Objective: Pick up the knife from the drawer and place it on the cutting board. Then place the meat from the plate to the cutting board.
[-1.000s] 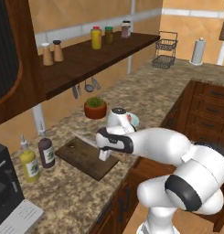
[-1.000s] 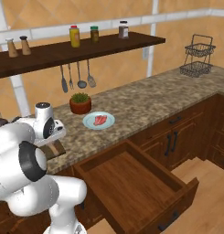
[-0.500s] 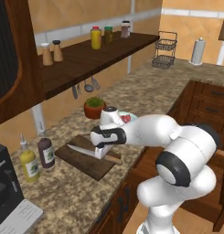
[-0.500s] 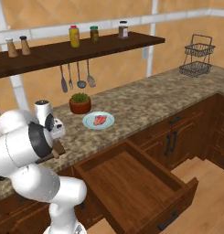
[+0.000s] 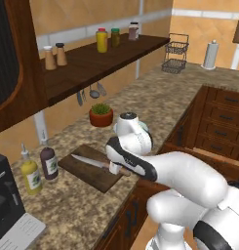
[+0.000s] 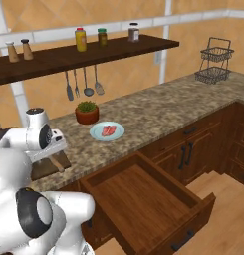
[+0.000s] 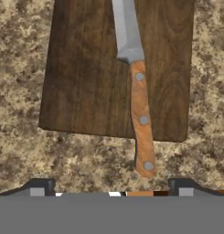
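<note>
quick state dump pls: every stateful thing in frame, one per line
knife: lying flat on the board, handle end overhanging onto the counter, not gripped
cutting board: flat on the counter, carrying the knife
meat: on the plate
plate: on the counter, holding the meat
drawer: pulled open, empty
claw: open, above the knife handle

knife (image 7: 134, 68) blade tip cut off in the hand view, cutting board (image 6: 44, 167) mostly arm-hidden in the right base view
</note>
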Available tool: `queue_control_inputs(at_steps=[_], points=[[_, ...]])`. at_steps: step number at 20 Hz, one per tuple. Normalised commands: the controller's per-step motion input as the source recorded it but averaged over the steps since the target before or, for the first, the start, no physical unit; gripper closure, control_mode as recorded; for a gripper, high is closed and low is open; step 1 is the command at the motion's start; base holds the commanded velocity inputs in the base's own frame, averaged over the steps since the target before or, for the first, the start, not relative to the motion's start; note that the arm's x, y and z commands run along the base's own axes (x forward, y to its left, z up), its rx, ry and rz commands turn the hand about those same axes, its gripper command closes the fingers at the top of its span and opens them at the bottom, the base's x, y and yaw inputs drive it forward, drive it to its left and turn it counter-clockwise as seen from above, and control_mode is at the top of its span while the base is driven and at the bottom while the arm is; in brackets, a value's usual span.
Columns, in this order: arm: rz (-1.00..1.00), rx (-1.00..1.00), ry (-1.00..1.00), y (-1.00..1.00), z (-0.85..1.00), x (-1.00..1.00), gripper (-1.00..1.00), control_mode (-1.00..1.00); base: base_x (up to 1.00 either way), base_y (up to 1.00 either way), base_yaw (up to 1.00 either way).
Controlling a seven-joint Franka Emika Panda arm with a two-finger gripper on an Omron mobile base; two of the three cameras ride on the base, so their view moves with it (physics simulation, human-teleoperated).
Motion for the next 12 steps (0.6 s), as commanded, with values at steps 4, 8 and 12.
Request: queue_control_inputs(at_steps=[4,8,12], points=[[0.00,0.00,-0.36,-0.06,0.35,-0.56,-1.00,-1.00,0.00,0.00,0.00],[-0.02,0.06,-0.19,-0.34,0.45,-0.19,-1.00,-1.00,0.00,0.00,0.00],[-0.15,0.15,-0.07,-0.64,0.79,0.30,-1.00,-1.00,0.00,0.00,0.00]])
